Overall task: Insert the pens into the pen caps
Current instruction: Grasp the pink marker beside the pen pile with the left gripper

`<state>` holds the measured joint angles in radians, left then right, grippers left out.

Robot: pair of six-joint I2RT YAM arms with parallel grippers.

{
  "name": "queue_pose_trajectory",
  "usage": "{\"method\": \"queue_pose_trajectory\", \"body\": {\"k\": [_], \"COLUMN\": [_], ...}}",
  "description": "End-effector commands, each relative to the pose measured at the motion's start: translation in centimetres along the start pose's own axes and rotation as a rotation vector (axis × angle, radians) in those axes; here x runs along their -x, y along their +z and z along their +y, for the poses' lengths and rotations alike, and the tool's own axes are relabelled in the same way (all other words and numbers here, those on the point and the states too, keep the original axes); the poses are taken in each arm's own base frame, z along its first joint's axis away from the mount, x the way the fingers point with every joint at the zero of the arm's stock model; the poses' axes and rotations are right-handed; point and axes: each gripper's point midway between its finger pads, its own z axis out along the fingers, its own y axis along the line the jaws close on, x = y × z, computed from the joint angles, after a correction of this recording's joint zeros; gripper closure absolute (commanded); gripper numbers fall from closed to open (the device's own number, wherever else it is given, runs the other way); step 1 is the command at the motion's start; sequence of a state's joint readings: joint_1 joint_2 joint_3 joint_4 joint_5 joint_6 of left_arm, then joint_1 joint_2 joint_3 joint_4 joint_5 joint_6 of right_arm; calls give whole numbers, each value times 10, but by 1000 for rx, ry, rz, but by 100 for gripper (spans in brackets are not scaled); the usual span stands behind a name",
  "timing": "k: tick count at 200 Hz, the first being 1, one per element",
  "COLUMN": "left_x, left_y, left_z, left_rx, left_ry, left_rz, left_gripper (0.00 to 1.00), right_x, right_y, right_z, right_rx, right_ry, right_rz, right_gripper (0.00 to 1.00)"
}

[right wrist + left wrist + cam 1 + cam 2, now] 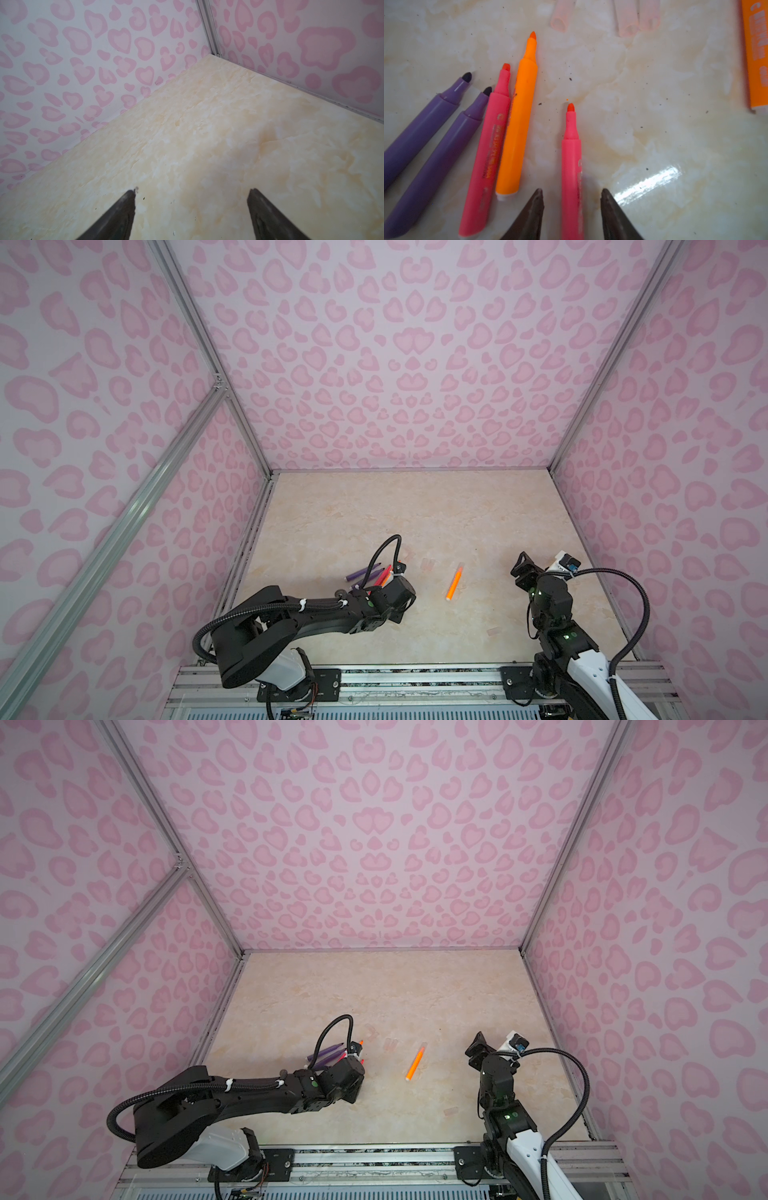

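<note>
Left wrist: left tool narrow, astride pink pen, ungripped — right tool wide.

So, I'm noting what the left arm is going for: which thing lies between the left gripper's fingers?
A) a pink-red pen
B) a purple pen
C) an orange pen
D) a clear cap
A: in the left wrist view, a pink-red pen lies on the surface between the two fingers of the left gripper, with a gap showing on each side.
</note>
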<state>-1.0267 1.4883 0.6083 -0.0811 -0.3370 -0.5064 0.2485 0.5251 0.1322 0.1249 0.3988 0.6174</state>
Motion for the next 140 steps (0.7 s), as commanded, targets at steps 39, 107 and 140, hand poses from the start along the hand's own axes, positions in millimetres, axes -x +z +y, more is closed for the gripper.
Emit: {"method": "queue_pose_trajectory", "body": {"k": [39, 107, 140], "left_x": [-1, 1, 18], "left_y": [7, 1, -9], "left_z": [-3, -2, 7], "left_rx": [-1, -5, 37], "left_ry": [-9, -25, -44], "left_rz": [16, -3, -77], "left_gripper": [57, 91, 97], "right_x": [-2, -2, -1], "right_y": [-1, -1, -3], "right_z": [-2, -3, -3], "right_rx": [0, -1, 4], "right_ry": [-3, -2, 2], "right_rz": [0, -4, -10], "right_gripper": [14, 14, 14]}}
